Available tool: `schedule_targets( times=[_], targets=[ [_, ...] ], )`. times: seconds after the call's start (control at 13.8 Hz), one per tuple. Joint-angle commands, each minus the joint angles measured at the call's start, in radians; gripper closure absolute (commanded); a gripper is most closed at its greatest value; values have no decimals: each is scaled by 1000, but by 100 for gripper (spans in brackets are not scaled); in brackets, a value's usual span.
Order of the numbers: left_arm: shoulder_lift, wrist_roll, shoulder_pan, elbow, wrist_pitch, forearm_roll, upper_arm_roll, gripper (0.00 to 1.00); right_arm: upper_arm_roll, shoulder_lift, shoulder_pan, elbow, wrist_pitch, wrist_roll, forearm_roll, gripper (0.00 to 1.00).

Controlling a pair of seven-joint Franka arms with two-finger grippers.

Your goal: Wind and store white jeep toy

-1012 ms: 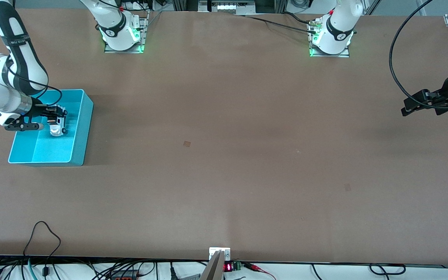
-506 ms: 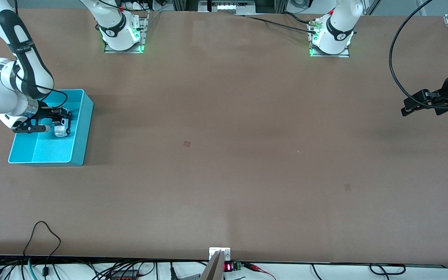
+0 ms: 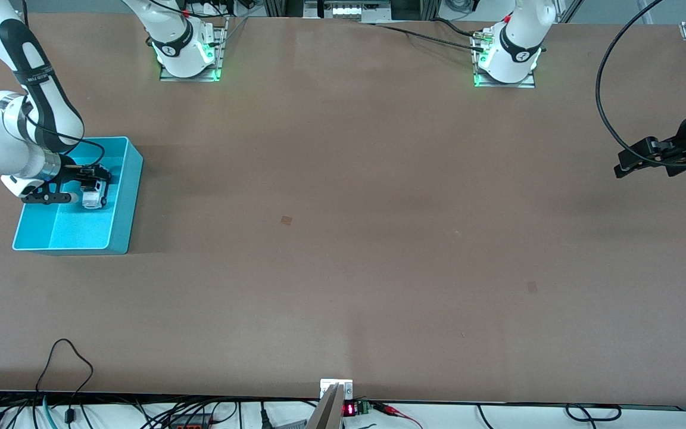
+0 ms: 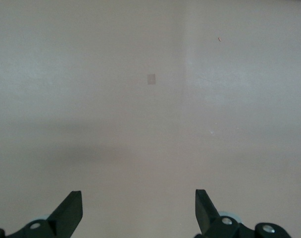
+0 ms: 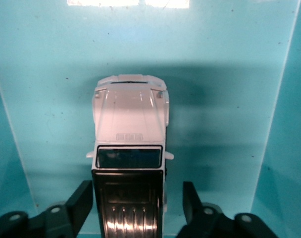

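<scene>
The white jeep toy (image 5: 129, 148) is being set down inside the turquoise bin (image 3: 118, 241), near the right arm's end of the tabletop (image 3: 343, 238), and it appears to be resting on the bin's floor. The right pincer (image 5: 138, 201) is being kept low in the bin with its fingers (image 5: 81, 201) apart on either side of the toy's black rear, with a slight gap showing, so the toy is judged to be released for storage. The left pincer (image 4: 138, 213) is being held wide apart and empty over the bare tabletop at the left arm's end, that arm waiting clear of the work.
</scene>
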Motion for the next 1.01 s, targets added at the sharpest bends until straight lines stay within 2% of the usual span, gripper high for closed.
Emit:
schedule_targets(
  times=[0.0,0.14,0.43,0.8,0.94],
  targets=[
    [-18,22,6,-13,-16,-8,-4,0,15,-21,-18,13,-3,5,-21,0],
    [-20,22,6,-13,-16,-8,-4,0,17,-83,-8,42,-81,11,-21,0],
    [-18,23,6,-13,-11,-8,-4,0,20,-147,29,258,-380,19,-1,0],
    [-20,23,6,-13,-11,-8,-4,0,21,-215,91,476,-636,16,8,0],
    [-18,23,6,-13,-10,-8,-4,0,20,-267,130,509,-651,14,26,0]
  ],
)
